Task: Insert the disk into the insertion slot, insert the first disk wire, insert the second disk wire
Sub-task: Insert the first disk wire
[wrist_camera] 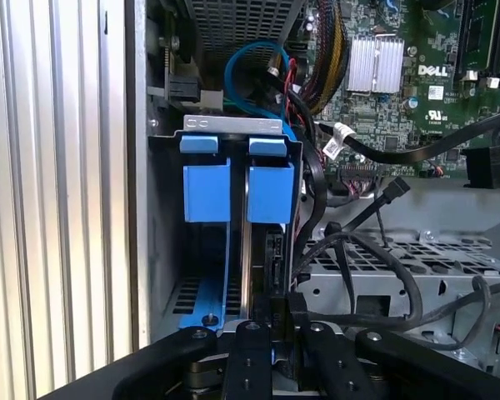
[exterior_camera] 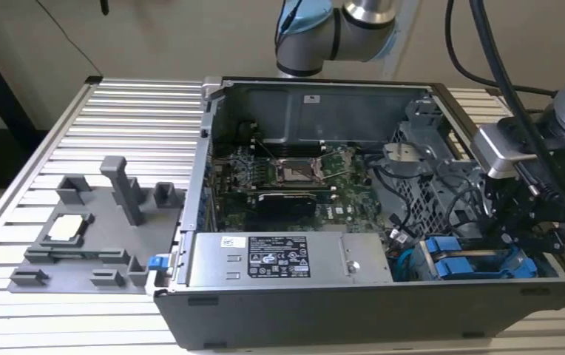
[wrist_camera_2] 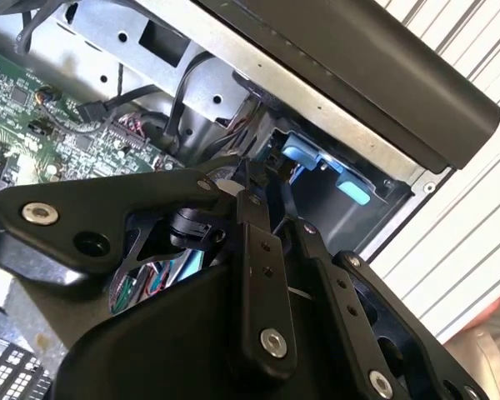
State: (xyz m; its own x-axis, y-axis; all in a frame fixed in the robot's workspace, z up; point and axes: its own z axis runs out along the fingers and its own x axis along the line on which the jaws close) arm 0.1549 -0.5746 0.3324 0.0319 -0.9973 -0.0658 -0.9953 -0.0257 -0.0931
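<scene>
Two blue carrier handles stand side by side in the drive bay at the case's corner. The disk (wrist_camera: 271,193) sits upright in the insertion slot (wrist_camera: 233,125), and its thin edge runs down toward my gripper. In the exterior view, the blue carriers (exterior_camera: 450,257) lie at the case's near corner on the exterior view's right. My gripper (wrist_camera: 282,315) hangs just behind the disk's end, its black fingers (wrist_camera_2: 254,242) drawn close together on a black disk wire connector (wrist_camera: 275,250) pressed against the disk. The gripper (exterior_camera: 512,238) reaches down into that corner.
The open computer case (exterior_camera: 293,310) lies on a ribbed metal table (exterior_camera: 134,111). Black cables (wrist_camera: 383,208) and a blue cable loop (wrist_camera: 250,67) crowd the space beside the bay. The motherboard (exterior_camera: 293,174) fills the case's middle. A grey fixture (exterior_camera: 95,222) stands on the exterior view's left.
</scene>
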